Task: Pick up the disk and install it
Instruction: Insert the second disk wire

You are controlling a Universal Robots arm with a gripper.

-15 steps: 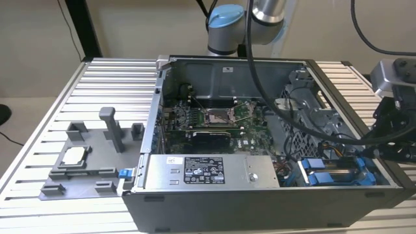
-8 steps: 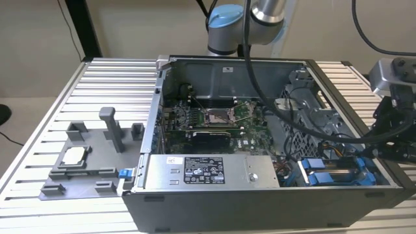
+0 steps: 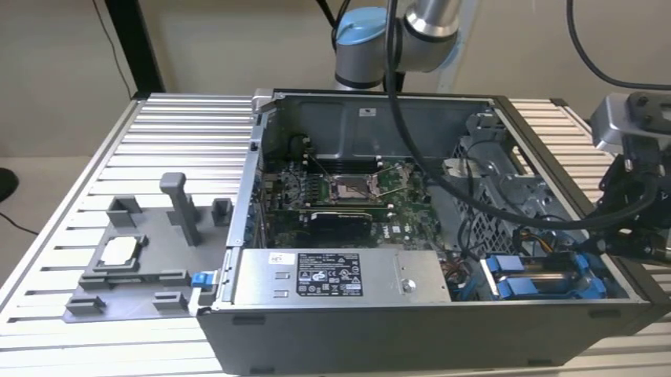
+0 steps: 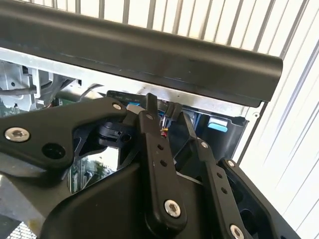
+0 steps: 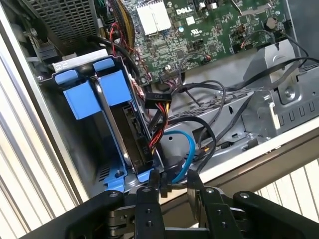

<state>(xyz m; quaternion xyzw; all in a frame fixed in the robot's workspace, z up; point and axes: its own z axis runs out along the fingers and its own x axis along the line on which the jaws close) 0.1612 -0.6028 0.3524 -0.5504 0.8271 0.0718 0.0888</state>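
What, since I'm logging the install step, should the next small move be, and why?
Probably back the gripper straight away from the case: the disk already stands slotted inside, and the fingers are apart with nothing between them.

Work setting, exterior view. A table (image 3: 178, 126) of ribbed aluminium slats spans the foreground under even, diffuse light. Behind it rises a plain beige wall (image 3: 53, 47), crossed by a black upright post (image 3: 137, 43). At the exterior view's left, pale floor (image 3: 42, 196) lies beside the table, carrying a thin dark cable (image 3: 16, 224).
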